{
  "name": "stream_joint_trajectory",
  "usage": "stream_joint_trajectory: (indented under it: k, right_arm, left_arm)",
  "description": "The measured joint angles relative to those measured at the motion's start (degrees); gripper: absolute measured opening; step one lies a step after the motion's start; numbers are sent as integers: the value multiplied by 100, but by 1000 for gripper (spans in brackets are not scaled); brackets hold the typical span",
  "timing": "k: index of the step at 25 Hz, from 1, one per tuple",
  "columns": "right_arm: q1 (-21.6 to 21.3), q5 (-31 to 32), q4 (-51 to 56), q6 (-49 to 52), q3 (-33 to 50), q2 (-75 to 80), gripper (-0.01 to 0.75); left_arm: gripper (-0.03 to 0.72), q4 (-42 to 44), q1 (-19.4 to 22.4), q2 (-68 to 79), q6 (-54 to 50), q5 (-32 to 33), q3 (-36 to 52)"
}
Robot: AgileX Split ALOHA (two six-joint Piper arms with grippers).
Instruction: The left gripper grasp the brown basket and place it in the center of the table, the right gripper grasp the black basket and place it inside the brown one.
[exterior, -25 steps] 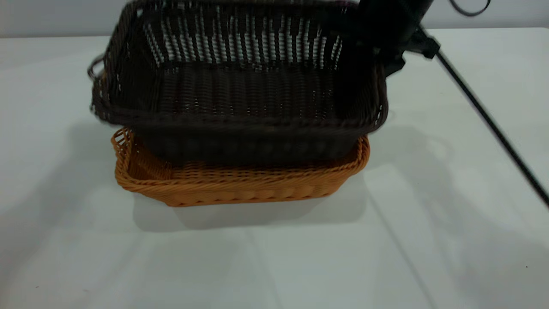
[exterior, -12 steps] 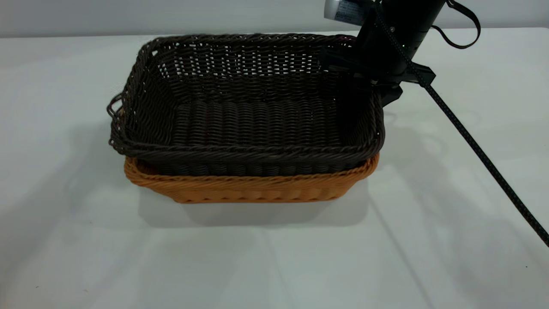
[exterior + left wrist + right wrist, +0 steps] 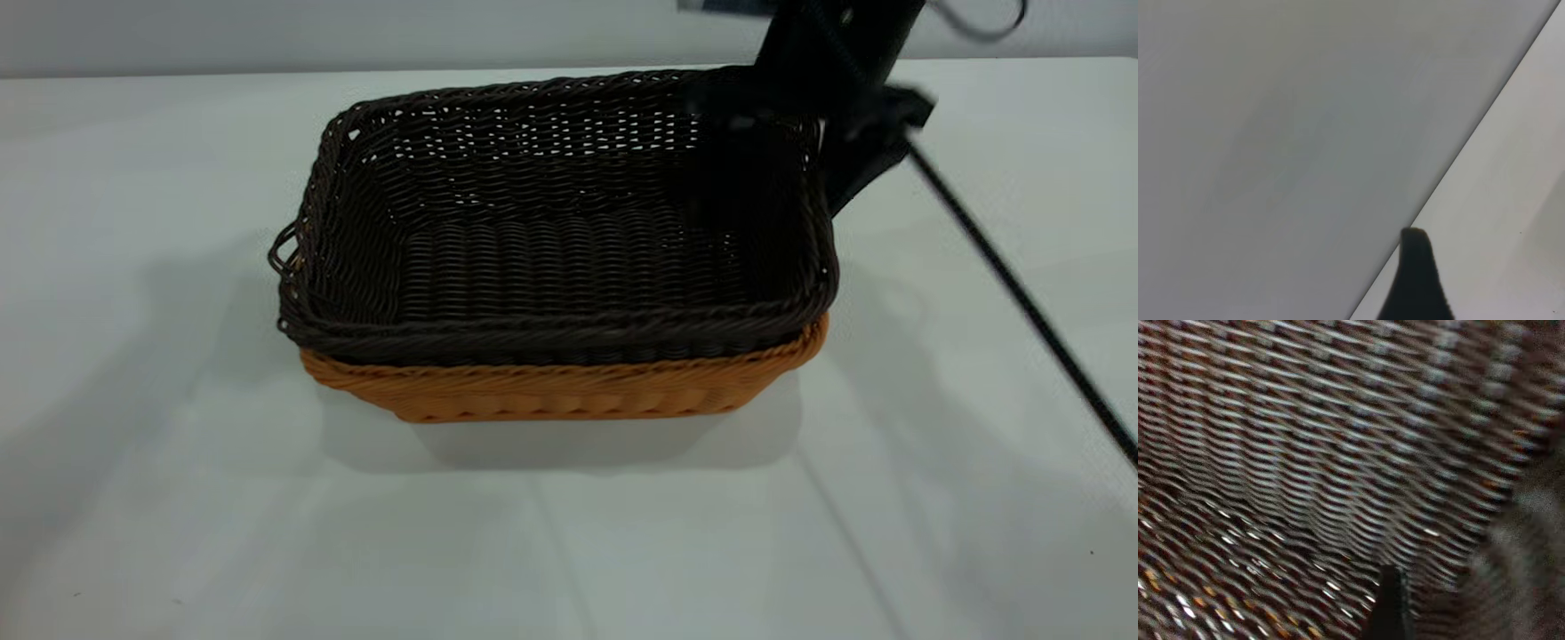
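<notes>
The black basket (image 3: 551, 258) sits nested inside the brown basket (image 3: 569, 396) on the table (image 3: 178, 498), left of the right arm. Only the brown basket's front wall and rim show. My right gripper (image 3: 813, 151) is at the black basket's far right corner, opening on its rim, one finger inside and one outside. In the right wrist view the dark weave (image 3: 1305, 453) fills the picture, with one fingertip (image 3: 1388, 607) against it. My left gripper is out of the exterior view. Its wrist view shows one finger (image 3: 1415, 280) over bare table, holding nothing.
The right arm's black cable (image 3: 1022, 302) runs diagonally down across the table's right side. A table edge (image 3: 1471, 147) crosses the left wrist view.
The black basket came down from a tilted, raised pose into the brown basket. Both baskets then slid to the right with the right gripper.
</notes>
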Motion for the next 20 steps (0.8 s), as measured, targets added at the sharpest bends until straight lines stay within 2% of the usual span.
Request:
stream_joint_trajectory:
  k: [6, 11, 15, 20]
  right_arm:
    - [0, 581, -628, 179, -288, -475, 584]
    - [0, 1432, -847, 469, -691, -918, 584]
    - [0, 1587, -937, 481, -758, -1627, 584]
    - [0, 1680, -914, 683, -723, -2785, 585]
  left_arm:
    - [494, 0, 0, -187, -18, 274, 0]
    - [494, 5, 0, -518, -34, 929, 0]
    - [484, 33, 0, -1039, -378, 1642, 0]
    - [436, 184, 0, -1817, -1373, 2447, 0]
